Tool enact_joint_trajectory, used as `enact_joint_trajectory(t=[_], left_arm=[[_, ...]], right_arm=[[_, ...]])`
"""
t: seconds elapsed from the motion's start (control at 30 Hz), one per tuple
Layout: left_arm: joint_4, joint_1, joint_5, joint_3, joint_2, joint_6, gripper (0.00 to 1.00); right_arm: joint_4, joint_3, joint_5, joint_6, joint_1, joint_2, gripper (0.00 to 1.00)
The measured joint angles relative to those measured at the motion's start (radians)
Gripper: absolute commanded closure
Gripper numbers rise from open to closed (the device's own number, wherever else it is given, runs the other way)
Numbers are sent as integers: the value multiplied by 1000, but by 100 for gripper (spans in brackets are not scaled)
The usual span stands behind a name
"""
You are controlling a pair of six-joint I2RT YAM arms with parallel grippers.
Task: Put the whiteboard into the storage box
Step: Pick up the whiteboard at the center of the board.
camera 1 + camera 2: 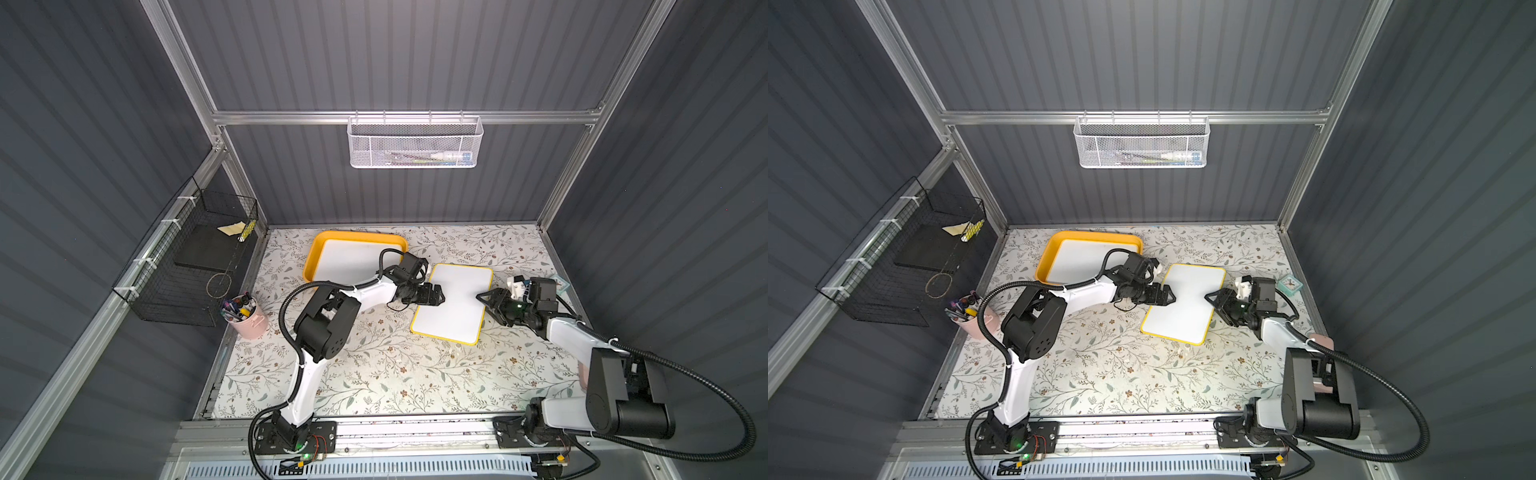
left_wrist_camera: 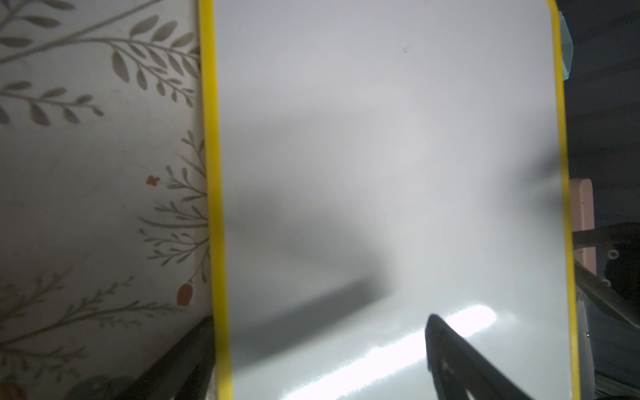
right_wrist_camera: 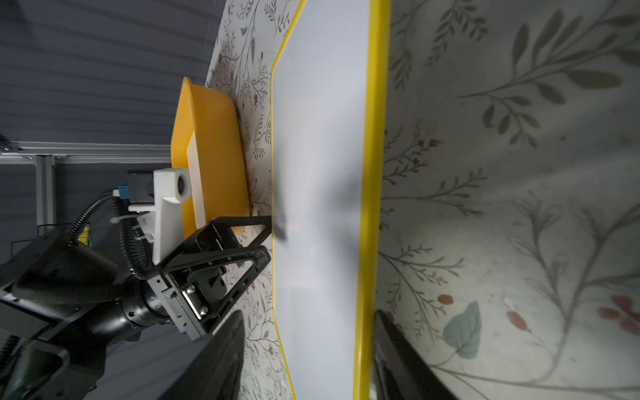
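Observation:
A yellow-framed whiteboard (image 1: 457,307) (image 1: 1183,309) lies flat on the floral table, right of centre. The yellow-orange storage box (image 1: 357,237) (image 1: 1096,237) (image 3: 214,138) stands behind and to the left, with another white board (image 1: 349,262) lying inside it. My left gripper (image 1: 441,296) (image 1: 1173,296) (image 2: 322,360) is open at the whiteboard's left long edge, one finger outside the frame and one over the white face (image 2: 381,138). My right gripper (image 1: 480,297) (image 1: 1207,297) (image 3: 308,346) straddles the right long edge (image 3: 372,173). One finger lies against the frame and the other stands off the board.
A pink cup of pens (image 1: 245,318) stands at the table's left edge below a black wire basket (image 1: 187,270). A white mesh basket (image 1: 415,143) hangs on the back wall. A small teal clock (image 1: 1289,284) and a pink object (image 1: 1323,343) sit behind the right arm.

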Motion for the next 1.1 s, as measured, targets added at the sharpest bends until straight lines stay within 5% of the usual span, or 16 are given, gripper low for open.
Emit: enact_joint_trajectory(t=[0.23, 0.7, 1.1], left_arm=[[1, -9, 28, 0, 2, -10, 7], [13, -7, 40, -57, -38, -30, 6], [97, 74, 85, -225, -214, -97, 7]], right_arm=[[45, -7, -76, 20, 12, 0, 73], [-31, -5, -87, -26, -13, -24, 98], [-130, 40, -133, -95, -33, -98, 100]])
